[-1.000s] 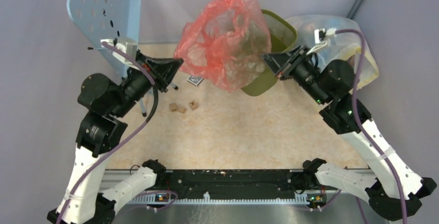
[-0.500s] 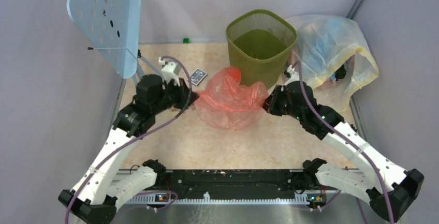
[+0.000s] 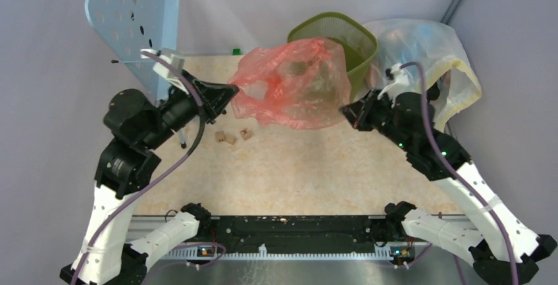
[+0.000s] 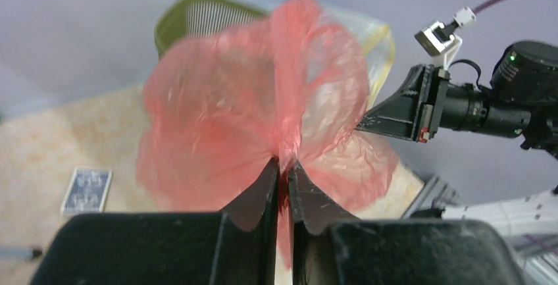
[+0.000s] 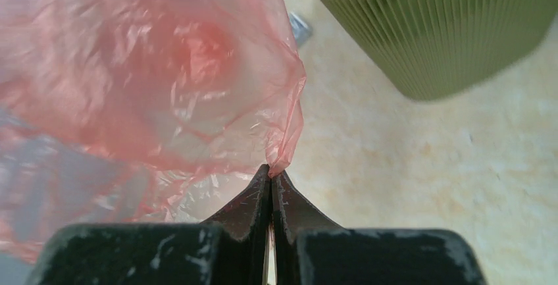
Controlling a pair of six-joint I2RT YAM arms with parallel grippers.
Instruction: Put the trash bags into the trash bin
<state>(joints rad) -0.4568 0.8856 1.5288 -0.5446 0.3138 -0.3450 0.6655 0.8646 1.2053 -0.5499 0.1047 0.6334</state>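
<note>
Bag count is two: the red bag (image 3: 293,84) hangs stretched before the single trash bin (image 3: 358,41); left gripper (image 3: 231,91) and right gripper (image 3: 343,109) each clamp an edge; three brown blocks (image 3: 229,137) lie on the table (image 3: 296,166).

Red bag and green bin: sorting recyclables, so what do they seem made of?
Red bag: thin translucent plastic film, glossy, judging by its crinkles and see-through skin. Green bin: probably rigid moulded plastic, matte, with fine mesh-ribbed walls.
</note>
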